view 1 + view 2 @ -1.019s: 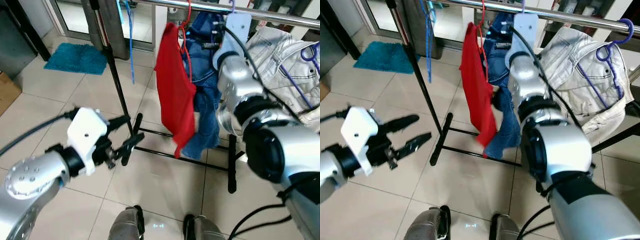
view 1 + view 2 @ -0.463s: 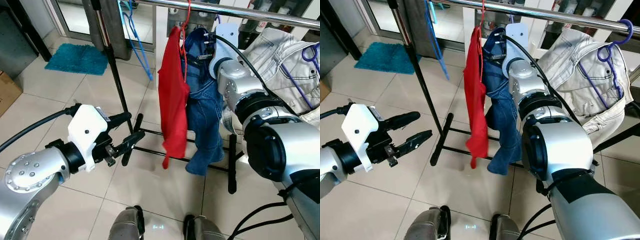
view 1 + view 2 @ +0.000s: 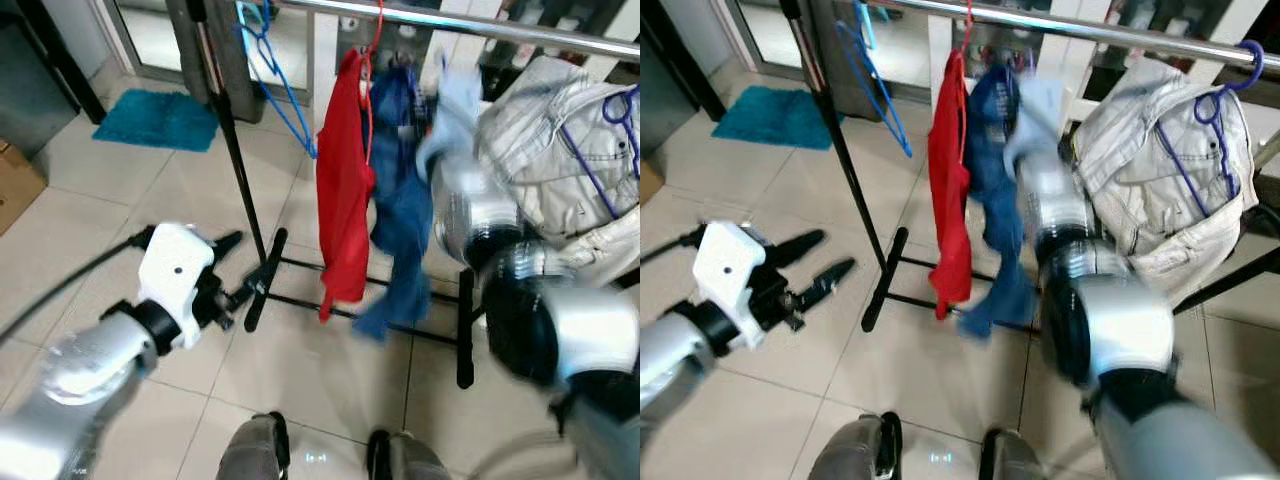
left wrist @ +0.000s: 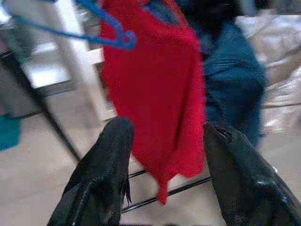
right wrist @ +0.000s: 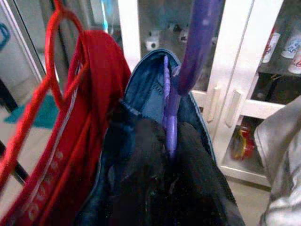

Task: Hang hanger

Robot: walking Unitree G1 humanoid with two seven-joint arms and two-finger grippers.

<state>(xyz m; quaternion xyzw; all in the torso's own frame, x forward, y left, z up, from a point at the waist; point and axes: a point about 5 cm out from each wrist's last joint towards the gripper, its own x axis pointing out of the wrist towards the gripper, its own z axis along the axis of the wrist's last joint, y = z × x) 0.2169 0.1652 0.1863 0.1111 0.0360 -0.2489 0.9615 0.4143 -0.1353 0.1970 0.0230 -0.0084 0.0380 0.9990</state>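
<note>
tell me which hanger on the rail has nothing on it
The blue hanger at the robot's left end hangs bare; the red hanger and both purple ones carry clothes.

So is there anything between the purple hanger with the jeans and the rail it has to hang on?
Nothing visible blocks it. The purple hanger with the jeans is up by the rail, in the gap between the red garment and the white jacket, with the right gripper holding it.

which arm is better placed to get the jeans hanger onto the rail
Right. The right pincer is up at the purple hanger carrying the blue jeans, just below the rail. The left pincer hangs low and open, away from the clothes.
</note>
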